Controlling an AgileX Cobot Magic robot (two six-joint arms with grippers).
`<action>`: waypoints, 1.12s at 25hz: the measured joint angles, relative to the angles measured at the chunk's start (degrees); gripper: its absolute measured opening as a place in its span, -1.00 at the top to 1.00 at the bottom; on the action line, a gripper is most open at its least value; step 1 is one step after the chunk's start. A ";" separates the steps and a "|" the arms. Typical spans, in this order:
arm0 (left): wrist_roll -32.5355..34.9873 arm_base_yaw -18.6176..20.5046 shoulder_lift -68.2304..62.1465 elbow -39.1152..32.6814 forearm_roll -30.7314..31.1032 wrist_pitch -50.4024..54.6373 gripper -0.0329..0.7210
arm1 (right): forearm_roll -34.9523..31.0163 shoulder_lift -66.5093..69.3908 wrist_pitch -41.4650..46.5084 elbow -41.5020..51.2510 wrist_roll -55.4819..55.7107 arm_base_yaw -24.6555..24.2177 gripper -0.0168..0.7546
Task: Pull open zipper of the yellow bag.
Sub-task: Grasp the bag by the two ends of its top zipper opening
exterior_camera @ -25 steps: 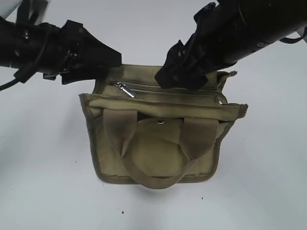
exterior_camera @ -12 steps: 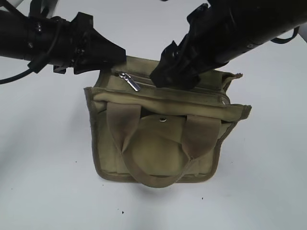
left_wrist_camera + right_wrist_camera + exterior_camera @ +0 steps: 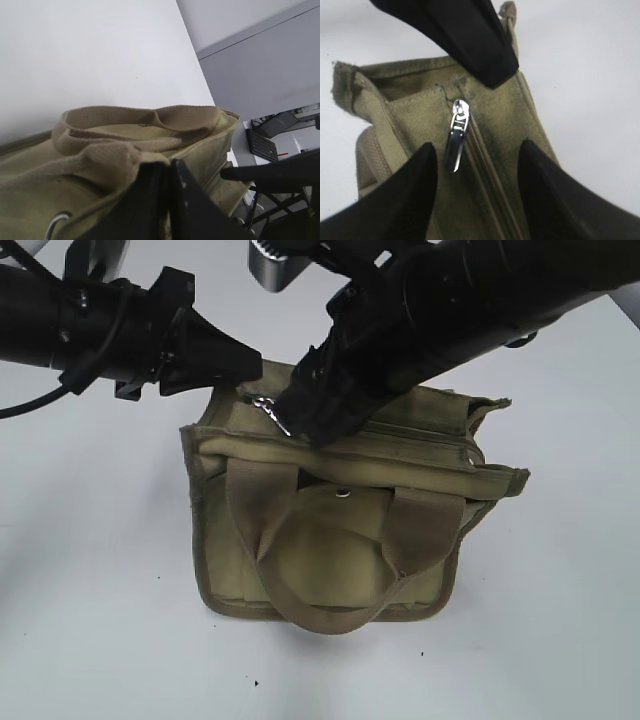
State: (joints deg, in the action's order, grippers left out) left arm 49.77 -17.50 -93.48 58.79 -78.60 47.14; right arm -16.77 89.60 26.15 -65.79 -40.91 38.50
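Upper left, the left gripper pinches the yellow bag at its back corner, seemingly to anchor it. Centre frame, the right gripper hovers spread around the zipper pull, not yet clamped.

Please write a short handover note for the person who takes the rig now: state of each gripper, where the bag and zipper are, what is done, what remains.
Left gripper: shut, pinching the far left corner of the yellow bag.
Right gripper: open, fingers on either side of the pull tab, not gripping it.
Bag: on the white table, handles toward the camera.
Zipper: looks fully closed, tab at its left end near the left gripper.
Done: bag corner held, right gripper lined up on the tab.
Left: close on the tab and pull it along the zipper away from the held corner.
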 joint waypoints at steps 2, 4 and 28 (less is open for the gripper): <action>0.00 0.00 0.00 0.00 -0.11 0.01 0.86 | 0.00 0.52 -0.80 -0.05 -0.21 0.00 -0.07; 0.00 0.00 0.00 0.00 -0.16 0.06 0.86 | 0.00 1.35 -1.01 -0.05 -0.21 0.00 -0.04; -0.05 -0.04 -0.10 0.00 -1.34 0.10 0.86 | 6.89 6.52 -3.77 -0.42 -0.81 2.15 0.46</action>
State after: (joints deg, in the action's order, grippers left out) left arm 49.72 -17.55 -93.58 58.79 -79.94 47.24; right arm -9.88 96.13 22.37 -66.21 -41.72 40.65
